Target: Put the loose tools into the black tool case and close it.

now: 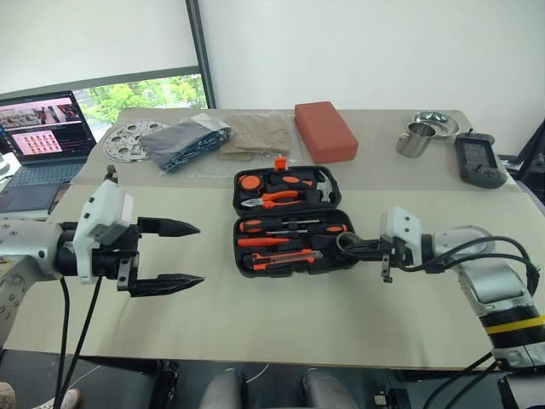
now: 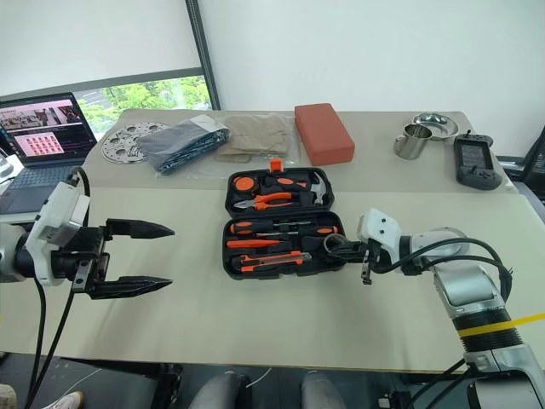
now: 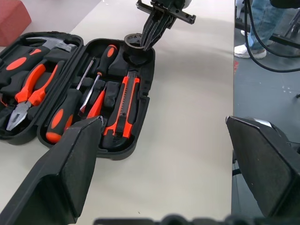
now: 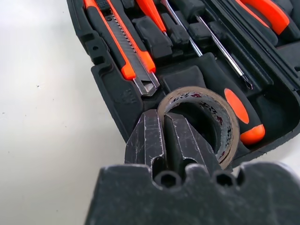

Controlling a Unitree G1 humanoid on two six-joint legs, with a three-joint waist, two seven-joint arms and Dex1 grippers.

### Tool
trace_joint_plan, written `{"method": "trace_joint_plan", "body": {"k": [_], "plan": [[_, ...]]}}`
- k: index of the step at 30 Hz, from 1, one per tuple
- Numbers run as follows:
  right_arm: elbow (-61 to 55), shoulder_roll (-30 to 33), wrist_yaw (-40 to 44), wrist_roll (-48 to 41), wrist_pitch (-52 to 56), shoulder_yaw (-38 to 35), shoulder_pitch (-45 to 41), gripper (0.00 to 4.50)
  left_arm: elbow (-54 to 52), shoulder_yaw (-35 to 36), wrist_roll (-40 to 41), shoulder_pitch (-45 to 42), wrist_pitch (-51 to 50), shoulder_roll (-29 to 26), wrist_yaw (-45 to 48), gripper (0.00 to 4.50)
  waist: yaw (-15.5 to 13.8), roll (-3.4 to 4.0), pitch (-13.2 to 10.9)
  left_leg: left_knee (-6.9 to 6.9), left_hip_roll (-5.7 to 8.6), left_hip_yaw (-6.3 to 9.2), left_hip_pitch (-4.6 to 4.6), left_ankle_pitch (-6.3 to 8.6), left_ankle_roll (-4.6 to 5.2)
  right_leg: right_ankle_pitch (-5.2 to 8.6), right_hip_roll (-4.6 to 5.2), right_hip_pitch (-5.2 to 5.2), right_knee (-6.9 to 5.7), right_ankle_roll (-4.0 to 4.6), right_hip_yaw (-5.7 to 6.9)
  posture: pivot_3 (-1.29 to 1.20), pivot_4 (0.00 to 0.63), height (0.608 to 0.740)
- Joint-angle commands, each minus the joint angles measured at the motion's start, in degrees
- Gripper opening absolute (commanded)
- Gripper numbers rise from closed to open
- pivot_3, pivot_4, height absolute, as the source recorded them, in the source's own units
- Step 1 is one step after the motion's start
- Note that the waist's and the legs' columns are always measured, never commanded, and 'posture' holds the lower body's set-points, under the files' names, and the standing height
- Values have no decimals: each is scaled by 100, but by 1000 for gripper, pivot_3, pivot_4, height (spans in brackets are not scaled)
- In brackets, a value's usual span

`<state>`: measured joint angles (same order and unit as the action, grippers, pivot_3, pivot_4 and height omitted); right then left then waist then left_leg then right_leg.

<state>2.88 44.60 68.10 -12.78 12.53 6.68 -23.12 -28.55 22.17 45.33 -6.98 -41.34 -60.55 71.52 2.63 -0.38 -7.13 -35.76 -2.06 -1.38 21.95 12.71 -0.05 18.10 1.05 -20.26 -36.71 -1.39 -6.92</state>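
Our right hand (image 4: 165,140), fingers pinched on the wall of the small grey ring-shaped tape roll (image 4: 206,117), holds it over the corner recess of the open black moulded plastic tool case (image 1: 294,223) lying mid-worktop (image 1: 255,324). Released off-centre, the roll may perch on the rim and block closing. Our left hand (image 1: 174,254) waits, fingers apart.

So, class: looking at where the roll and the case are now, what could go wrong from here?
1. The right gripper pinches only the wall of the grey roll at the corner of the black tool case; released off its recess, it could sit proud and block the lid.
2. The utility knife lies right beside it and may get nudged.
3. The left gripper hangs open, apart from the case, so the case could slide.
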Motion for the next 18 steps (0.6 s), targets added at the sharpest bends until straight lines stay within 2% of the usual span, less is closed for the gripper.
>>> {"method": "trace_joint_plan", "body": {"k": [1, 10, 13, 18], "plan": [[-127, -50, 76, -50, -42, 6, -101, 383, -126, 276, 73, 52, 48, -119, -57, 4500, 1, 0, 0, 0, 0, 0, -2, 0, 0, 0, 0, 0, -2, 0, 0, 0, 150, 740], [-314, -16, 186, -180, 71, -98, -86, 3441, -118, 319, 20, 214, 161, -51, -125, 4500, -5, 0, 0, 0, -1, 1, -2, 0, 0, 1, 1, 0, -3, 2, 2, 0, 150, 740], [-119, -22, 91, -236, 59, -285, -220, 4471, 44, 293, 20, 136, 186, 134, -369, 4500, -6, 0, 0, 0, 0, 0, -2, 0, 0, 1, 1, 0, -3, 2, 2, 0, 150, 740], [641, -284, -286, -482, 221, -655, -592, 4490, 550, -83, -376, -84, 424, 810, -1174, 4500, -2, 1, 0, -1, 1, -1, -10, 0, 0, 1, 6, 4, -6, 2, 3, 0, 150, 740]]}}
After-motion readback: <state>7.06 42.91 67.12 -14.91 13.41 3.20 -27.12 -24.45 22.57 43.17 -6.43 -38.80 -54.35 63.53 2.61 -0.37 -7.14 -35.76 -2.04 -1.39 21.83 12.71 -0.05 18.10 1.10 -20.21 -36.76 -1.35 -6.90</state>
